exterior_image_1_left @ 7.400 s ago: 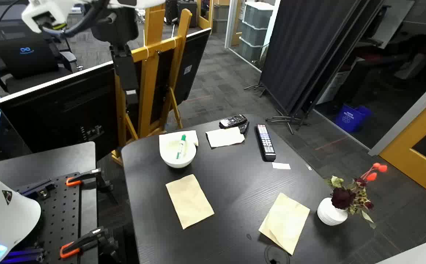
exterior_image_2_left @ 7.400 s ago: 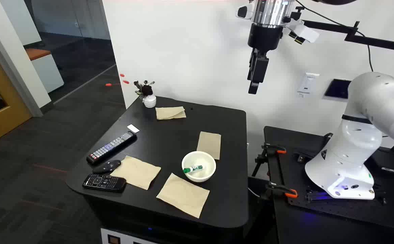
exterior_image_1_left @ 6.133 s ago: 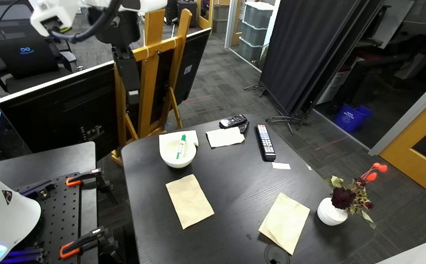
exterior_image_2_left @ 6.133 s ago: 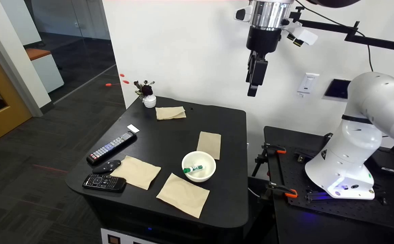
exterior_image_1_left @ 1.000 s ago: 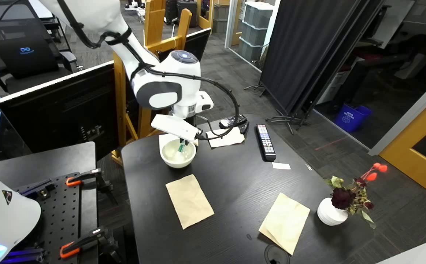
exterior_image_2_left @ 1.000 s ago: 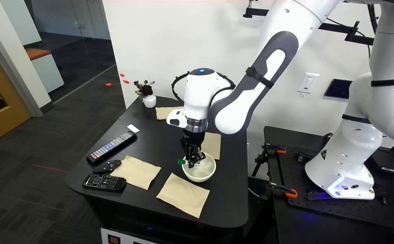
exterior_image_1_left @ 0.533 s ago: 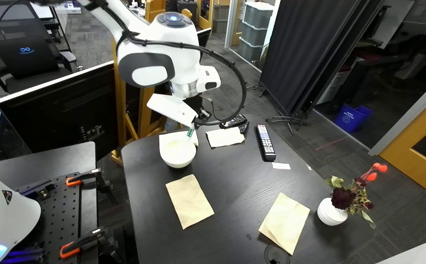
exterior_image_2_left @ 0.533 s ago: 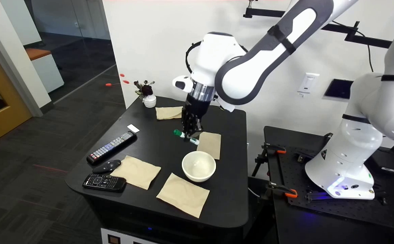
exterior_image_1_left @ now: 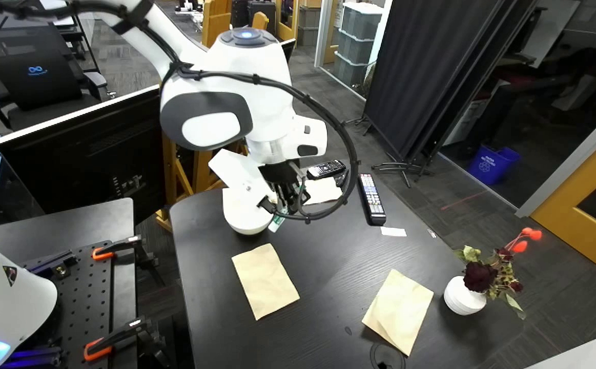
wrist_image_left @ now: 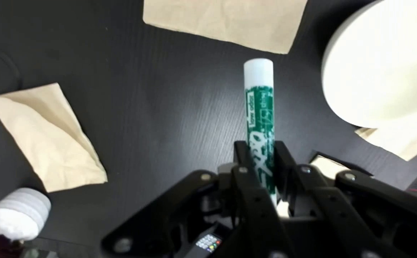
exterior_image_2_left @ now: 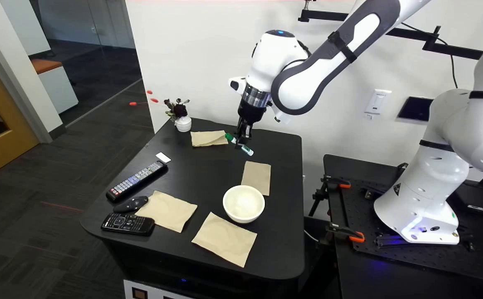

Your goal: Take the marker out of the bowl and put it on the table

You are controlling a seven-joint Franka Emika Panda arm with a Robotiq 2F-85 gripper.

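Note:
My gripper (wrist_image_left: 259,148) is shut on the green-and-white marker (wrist_image_left: 259,104), one pad on each side of its barrel. The marker's white end points up in the wrist view; its green cap end is hidden there by the fingers but shows in an exterior view (exterior_image_2_left: 228,136). Held tilted, the marker hangs above the dark table (exterior_image_2_left: 208,174), clear of the bowl. The white bowl (exterior_image_2_left: 243,218) stands on the table with nothing in it, and its rim (wrist_image_left: 328,68) shows at the right of the wrist view.
Several tan paper napkins lie about, among them a folded one (exterior_image_1_left: 399,312) and a flat one (exterior_image_1_left: 266,282). A long remote (exterior_image_2_left: 136,181), two smaller black ones (exterior_image_2_left: 128,224) and a white card (exterior_image_2_left: 163,157) lie along one side. The flower vase (exterior_image_1_left: 464,296) stands near a corner.
Earlier the marker lay in the bowl; a second ago my gripper had it at the bowl. Since then gripper and marker have risen out and moved away from the bowl, over the table.

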